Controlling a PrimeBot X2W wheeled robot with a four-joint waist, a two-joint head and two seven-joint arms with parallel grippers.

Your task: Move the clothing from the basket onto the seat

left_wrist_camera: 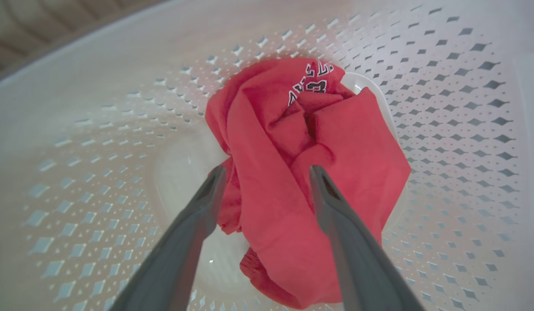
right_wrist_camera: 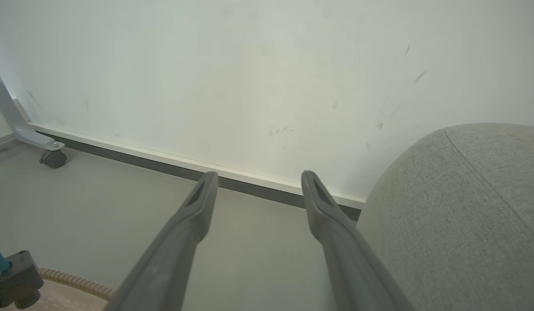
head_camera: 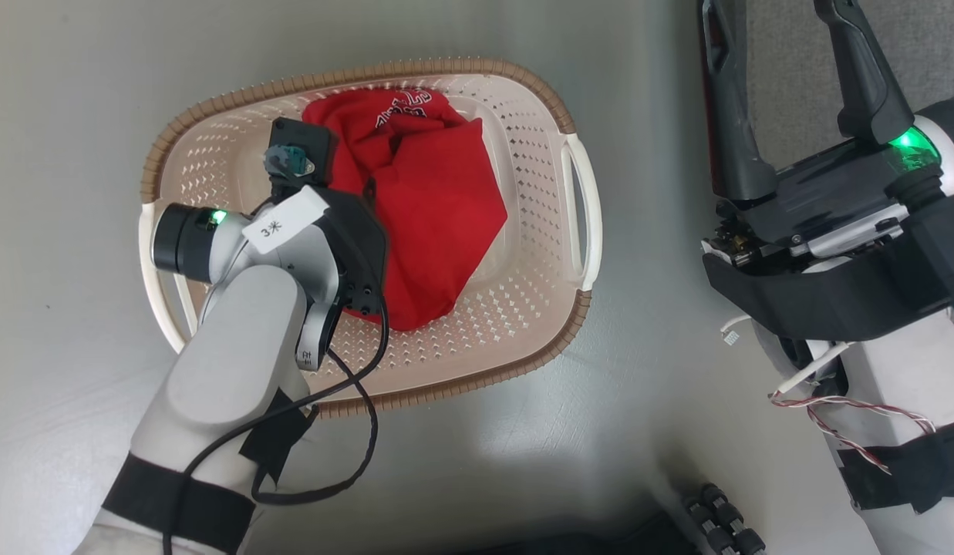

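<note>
The clothing [head_camera: 434,208] lies crumpled in a red heap on the bottom of the basket [head_camera: 515,308], which stands on the grey floor [head_camera: 75,116]. White lettering [head_camera: 403,108] shows at the heap's 12 o'clock edge. The left arm [head_camera: 237,339] comes in from 7 o'clock of the head view and dips over the basket's rim, its wrist above the heap's 9 o'clock side.

In the left wrist view the left jaws stand wide open, their two dark fingers [left_wrist_camera: 184,242] spread to either side of a raised fold of the red fabric [left_wrist_camera: 284,172]. The tips are still above the cloth. The perforated basket wall [left_wrist_camera: 456,108] curves round the heap on every side.

The right arm [head_camera: 831,216] hangs at 3 o'clock of the head view, well apart from the basket, its fingers [head_camera: 731,123] pointing to 12 o'clock. The right jaws are also wide open with nothing between them. In the right wrist view their fingers [right_wrist_camera: 180,242] aim at the floor below a pale wall [right_wrist_camera: 249,77]. The seat [right_wrist_camera: 456,207] bulges in at 4 o'clock as a rounded grey arm with a stitched seam, a caster [right_wrist_camera: 53,159] sits at 9 o'clock, and a strip of the basket's brown rim [right_wrist_camera: 77,283] shows at 7 o'clock.
</note>
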